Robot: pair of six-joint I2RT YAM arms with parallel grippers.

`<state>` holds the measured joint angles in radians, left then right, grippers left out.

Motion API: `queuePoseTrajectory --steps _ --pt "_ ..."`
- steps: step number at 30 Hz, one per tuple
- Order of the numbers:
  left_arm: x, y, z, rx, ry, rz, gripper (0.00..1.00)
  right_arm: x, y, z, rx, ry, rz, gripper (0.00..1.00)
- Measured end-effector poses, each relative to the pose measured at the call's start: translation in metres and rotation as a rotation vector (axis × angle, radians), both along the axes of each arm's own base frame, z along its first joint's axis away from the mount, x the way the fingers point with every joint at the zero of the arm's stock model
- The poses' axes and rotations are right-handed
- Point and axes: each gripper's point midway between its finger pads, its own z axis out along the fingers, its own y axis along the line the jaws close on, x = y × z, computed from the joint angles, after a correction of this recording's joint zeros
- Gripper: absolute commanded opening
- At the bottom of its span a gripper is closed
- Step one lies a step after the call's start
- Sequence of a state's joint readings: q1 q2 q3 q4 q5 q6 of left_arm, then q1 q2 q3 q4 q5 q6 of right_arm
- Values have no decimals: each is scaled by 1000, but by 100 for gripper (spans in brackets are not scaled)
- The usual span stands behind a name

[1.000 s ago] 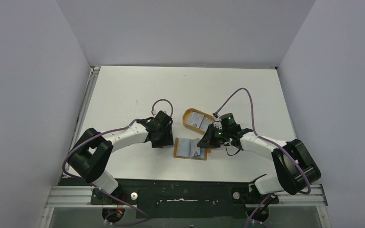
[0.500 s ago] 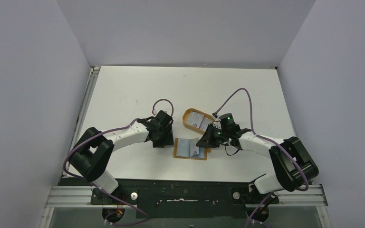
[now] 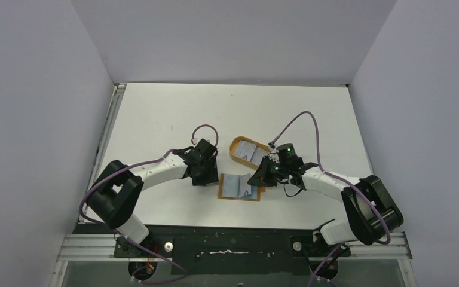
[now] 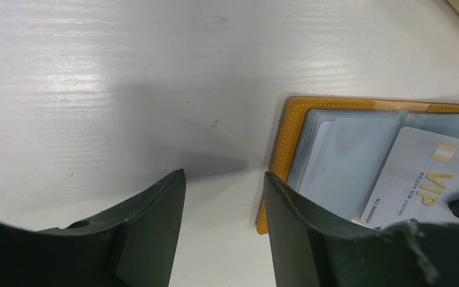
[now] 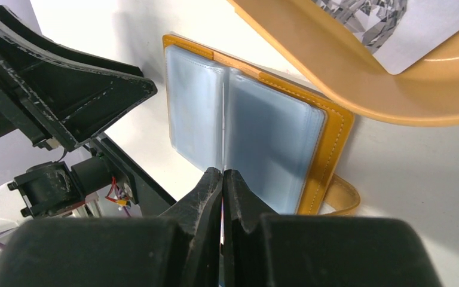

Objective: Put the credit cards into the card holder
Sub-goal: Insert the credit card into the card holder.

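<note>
Credit card [image 4: 421, 179]: pale, gold "VIP"; the smaller print includes "MAISON NEW CENTURY". It slants over the clear pockets of the card holder [image 5: 275, 137].
Card holder: orange-brown, lying open on the white surface [image 4: 125, 72].
Right pincer [image 5: 222, 173]: together, clamped on the credit card's edge.
Left pincer [image 4: 224, 179]: apart, holding nothing, just beside the holder.
Tan tray [image 5: 346, 89]: adjacent, holds a second card [image 5: 406, 30].
</note>
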<state>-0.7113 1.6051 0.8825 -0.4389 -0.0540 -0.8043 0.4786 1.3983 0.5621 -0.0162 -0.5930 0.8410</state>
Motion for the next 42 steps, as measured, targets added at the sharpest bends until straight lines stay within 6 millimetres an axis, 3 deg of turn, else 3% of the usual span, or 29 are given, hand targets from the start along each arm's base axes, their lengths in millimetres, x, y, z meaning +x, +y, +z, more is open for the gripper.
queuePoseTrajectory --steps 11,42 --pt "-1 -2 0 -12 6 -6 47 -6 3 -12 -10 40 19 0" --pt "1 -11 0 -40 15 -18 46 -3 15 -6 44 12 52 0"
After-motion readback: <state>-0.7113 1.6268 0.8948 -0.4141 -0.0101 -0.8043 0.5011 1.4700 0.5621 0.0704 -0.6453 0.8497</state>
